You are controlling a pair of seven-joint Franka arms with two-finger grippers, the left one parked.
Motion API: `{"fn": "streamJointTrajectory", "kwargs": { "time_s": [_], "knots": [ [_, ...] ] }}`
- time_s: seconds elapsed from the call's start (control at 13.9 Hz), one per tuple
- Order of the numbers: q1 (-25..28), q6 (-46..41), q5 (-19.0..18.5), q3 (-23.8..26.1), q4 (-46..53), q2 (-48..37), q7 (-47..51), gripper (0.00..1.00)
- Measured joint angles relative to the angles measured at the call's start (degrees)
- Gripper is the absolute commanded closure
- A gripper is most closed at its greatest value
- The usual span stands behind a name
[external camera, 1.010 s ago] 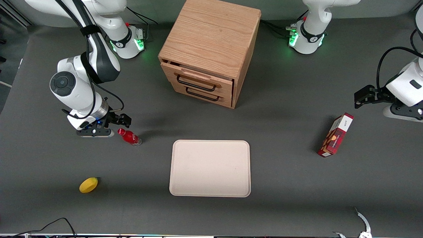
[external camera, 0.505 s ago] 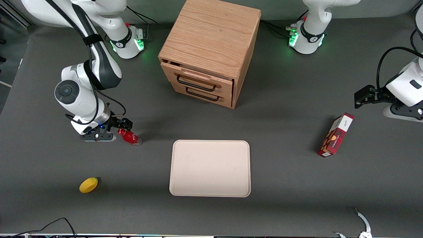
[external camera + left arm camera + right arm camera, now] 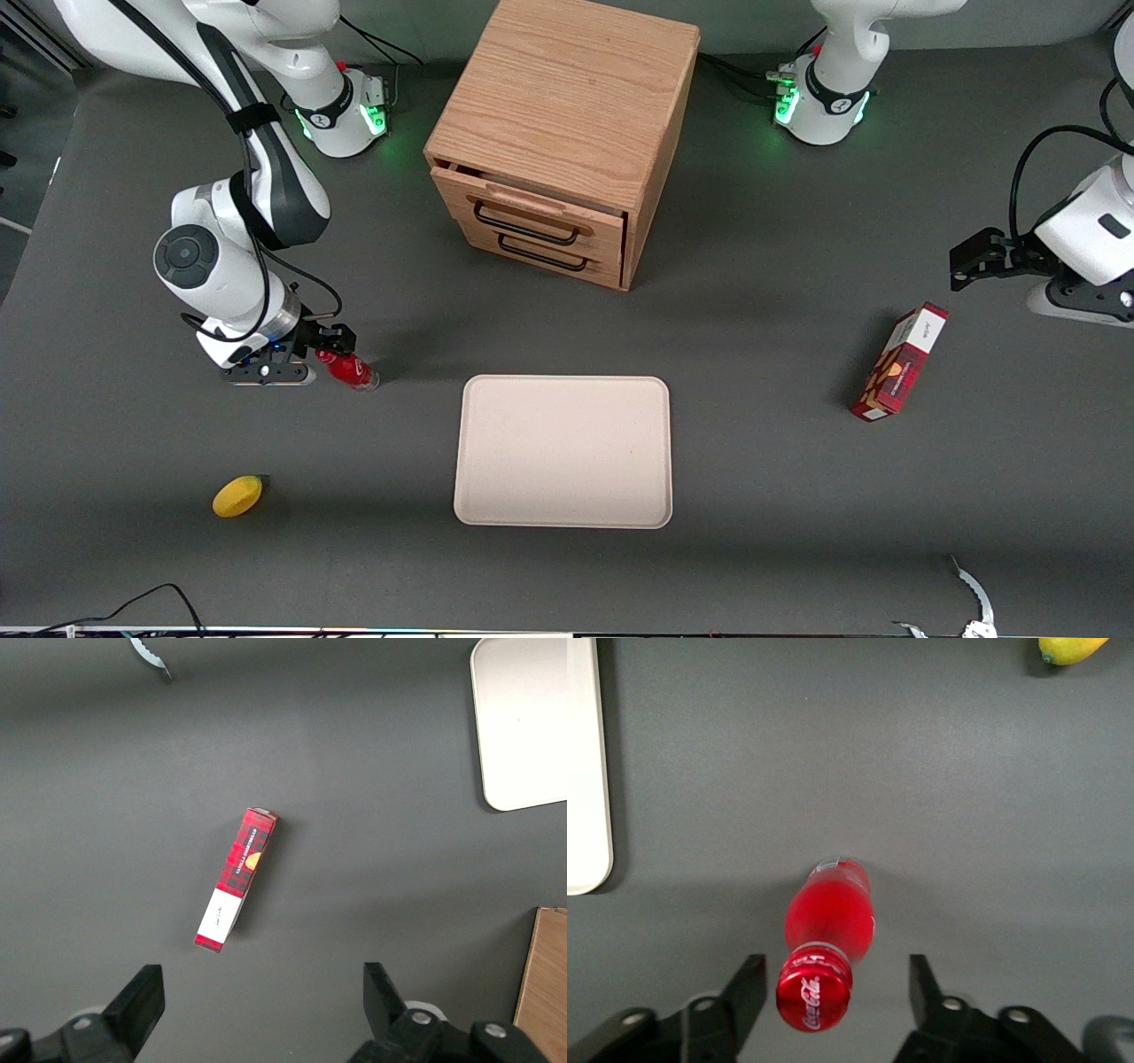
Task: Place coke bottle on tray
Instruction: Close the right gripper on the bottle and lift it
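The coke bottle (image 3: 352,371) is small and red with a red cap. It stands on the grey table, beside the tray (image 3: 563,478) and toward the working arm's end. The tray is a large pale beige-pink rectangle, lying flat with nothing on it. My right gripper (image 3: 321,353) is open and low over the bottle. In the right wrist view the bottle's cap (image 3: 814,998) sits between the two open fingers of the gripper (image 3: 835,974), closer to one finger and touching neither. The tray's edge (image 3: 585,771) shows there too.
A yellow lemon (image 3: 237,495) lies nearer the front camera than the bottle and also shows in the right wrist view (image 3: 1069,647). A wooden two-drawer cabinet (image 3: 558,133) stands farther back. A red carton box (image 3: 899,361) lies toward the parked arm's end.
My right gripper has moved toward the bottle and lower. Its open fingers now stand on either side of the cap. The bottle has not moved.
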Motion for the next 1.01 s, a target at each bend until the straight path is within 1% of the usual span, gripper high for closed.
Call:
{"fn": "streamJointTrajectory", "kwargs": {
  "time_s": [0.07, 0.87, 1.01],
  "knots": [
    [0.0, 0.0, 0.0, 0.0, 0.1, 0.0, 0.0, 1.0],
    [0.0, 0.0, -0.1, 0.0, 0.5, 0.1, 0.0, 1.0],
    [0.0, -2.4, -0.1, 0.0, 2.6, 0.0, 0.0, 1.0]
  ]
}}
